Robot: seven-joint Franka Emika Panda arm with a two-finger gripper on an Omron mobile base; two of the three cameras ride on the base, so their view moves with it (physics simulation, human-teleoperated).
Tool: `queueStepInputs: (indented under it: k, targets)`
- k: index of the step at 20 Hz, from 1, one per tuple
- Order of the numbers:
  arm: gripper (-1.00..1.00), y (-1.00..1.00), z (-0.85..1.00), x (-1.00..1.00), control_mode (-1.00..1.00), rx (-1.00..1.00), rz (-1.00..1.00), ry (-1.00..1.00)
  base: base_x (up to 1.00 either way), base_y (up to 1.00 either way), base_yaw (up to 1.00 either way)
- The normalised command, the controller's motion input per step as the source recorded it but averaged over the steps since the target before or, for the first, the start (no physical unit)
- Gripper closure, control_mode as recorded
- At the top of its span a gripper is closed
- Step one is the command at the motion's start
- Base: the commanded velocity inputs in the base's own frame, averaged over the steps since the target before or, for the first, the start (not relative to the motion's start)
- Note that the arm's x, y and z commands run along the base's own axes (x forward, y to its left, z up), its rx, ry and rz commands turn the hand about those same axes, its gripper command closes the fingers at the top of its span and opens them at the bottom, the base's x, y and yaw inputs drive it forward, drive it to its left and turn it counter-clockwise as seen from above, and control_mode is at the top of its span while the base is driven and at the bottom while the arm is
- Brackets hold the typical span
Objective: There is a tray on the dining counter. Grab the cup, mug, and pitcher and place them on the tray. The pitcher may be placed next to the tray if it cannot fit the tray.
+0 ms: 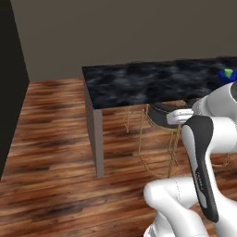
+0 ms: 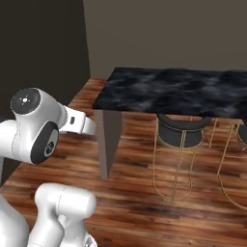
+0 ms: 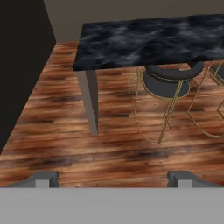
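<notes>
Approach | jaws wide, empty | close on surface point(image 3: 144, 41) toward cup point(image 1: 228, 72) on tray point(image 1: 222, 74) | clear stool point(image 3: 168, 83)

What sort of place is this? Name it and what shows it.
Probably a kitchen's dining area: a long dining counter with black marble top, gold-framed bar stools tucked under it, and wood plank flooring.

So from where I'm at, there's a wood plank floor point(image 3: 65, 113), reddish brown with darker streaks. A bar stool point(image 3: 166, 83) with a dark padded seat, curved backrest and thin gold wire legs sits tucked partly under the overhang. A second gold-legged stool point(image 2: 231, 159) stands just beside it. Plain grey-brown wall point(image 1: 115, 32) behind, and a big dark panel point(image 1: 9, 83) on the left.
</notes>
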Motion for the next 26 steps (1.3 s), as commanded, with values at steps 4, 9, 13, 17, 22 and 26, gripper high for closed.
queueStepInputs:
  k: [4, 9, 13, 17, 22, 26]
  targets:
    - [-1.0, 0.0, 0.0, 0.0, 1.0, 0.0, 0.0, 0.0, -0.15, 1.0, 0.0]
    - [-1.0, 0.0, 0.0, 0.0, 1.0, 0.0, 0.0, 0.0, -0.02, 1.0, -0.01]
    - [-1.0, 0.0, 0.0, 0.0, 1.0, 0.0, 0.0, 0.0, 0.02, 1.0, -0.03]
    - [-1.0, 0.0, 0.0, 0.0, 1.0, 0.0, 0.0, 0.0, 0.3, 1.0, -0.01]
    - [-1.0, 0.0, 0.0, 0.0, 1.0, 0.0, 0.0, 0.0, 0.63, 0.8, 0.0]
    - [-1.0, 0.0, 0.0, 0.0, 1.0, 0.0, 0.0, 0.0, 0.86, 0.5, 0.0]
